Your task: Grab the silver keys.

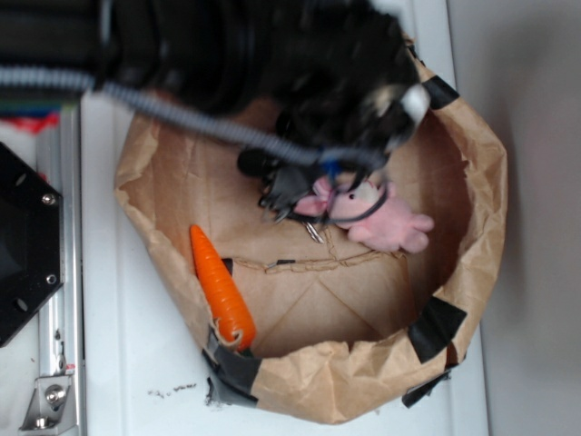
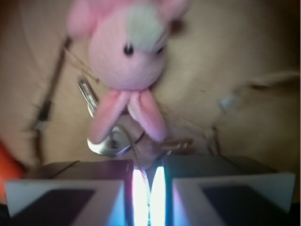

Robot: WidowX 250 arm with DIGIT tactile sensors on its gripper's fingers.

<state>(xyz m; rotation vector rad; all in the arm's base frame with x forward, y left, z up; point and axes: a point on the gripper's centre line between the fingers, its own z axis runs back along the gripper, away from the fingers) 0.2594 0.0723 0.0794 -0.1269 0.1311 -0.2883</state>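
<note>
Two pale gripper fingers (image 2: 66, 200) fill the bottom of the wrist view, their inner faces drawn almost together with only a thin bright slit between them; a thin wire seems to run down into that slit, so the gripper (image 2: 149, 188) looks clenched on the silver keys (image 2: 110, 139), though the blur makes the contact hard to confirm. Just beyond the fingertips the keys lie in a small loose bunch on the brown paper floor, partly under the pink plush bunny (image 2: 124, 52). One shiny blade stretches from the bunch up and to the left, another darker one points to the right, and a rounded silver loop sits between them. The bunny lies with its head farther away and its two long ears trailing back toward the gripper, over the keys. In the exterior view, the dark robot arm (image 1: 272, 54) reaches down into a crumpled brown paper bag (image 1: 363, 381) patched with black tape, on a white table (image 1: 136, 363). An orange carrot (image 1: 221, 286) leans against the bag's left wall, well apart from the keys.
</note>
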